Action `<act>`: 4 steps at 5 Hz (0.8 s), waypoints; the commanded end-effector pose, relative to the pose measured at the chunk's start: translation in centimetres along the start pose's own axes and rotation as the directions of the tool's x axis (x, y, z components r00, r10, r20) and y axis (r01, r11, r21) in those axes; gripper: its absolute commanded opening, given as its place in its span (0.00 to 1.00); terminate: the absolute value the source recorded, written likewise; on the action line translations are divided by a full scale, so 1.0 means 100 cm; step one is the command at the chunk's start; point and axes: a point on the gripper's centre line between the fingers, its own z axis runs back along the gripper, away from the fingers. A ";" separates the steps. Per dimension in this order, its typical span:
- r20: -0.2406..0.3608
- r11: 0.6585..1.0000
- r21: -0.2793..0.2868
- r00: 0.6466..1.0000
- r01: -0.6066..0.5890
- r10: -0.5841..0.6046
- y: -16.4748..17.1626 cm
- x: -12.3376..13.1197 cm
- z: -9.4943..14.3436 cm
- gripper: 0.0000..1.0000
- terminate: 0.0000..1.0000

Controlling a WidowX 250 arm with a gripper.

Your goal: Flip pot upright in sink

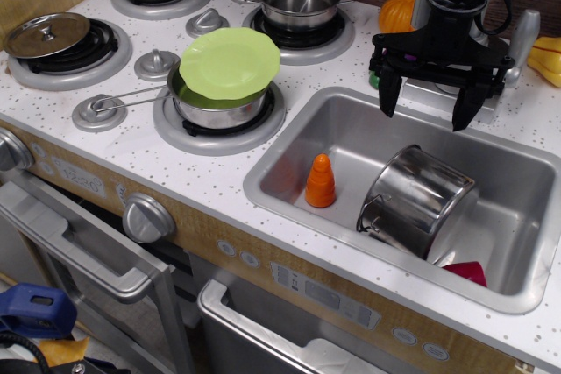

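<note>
Green plate (230, 62) atop long-handled pan (215, 107)

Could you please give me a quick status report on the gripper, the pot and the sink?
Gripper open, above sink, holding nothing. Pot tipped in basin, not upright. Orange cone left of pot; red item at pot's lower edge.

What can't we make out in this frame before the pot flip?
- Pot: tilted in the sink; its mouth faces away, so the inside is hidden.
- Red object: mostly hidden behind the pot and the sink's front rim; can't identify.
- Gripper: open above the sink; the arm is cut off by the top edge.
- Faucet: hidden behind the gripper.
- Yellow object: cut off by the right edge.
</note>
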 end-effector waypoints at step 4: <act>0.032 0.995 -0.093 0.999 -0.026 0.029 0.017 -0.003 -0.004 1.00 0.00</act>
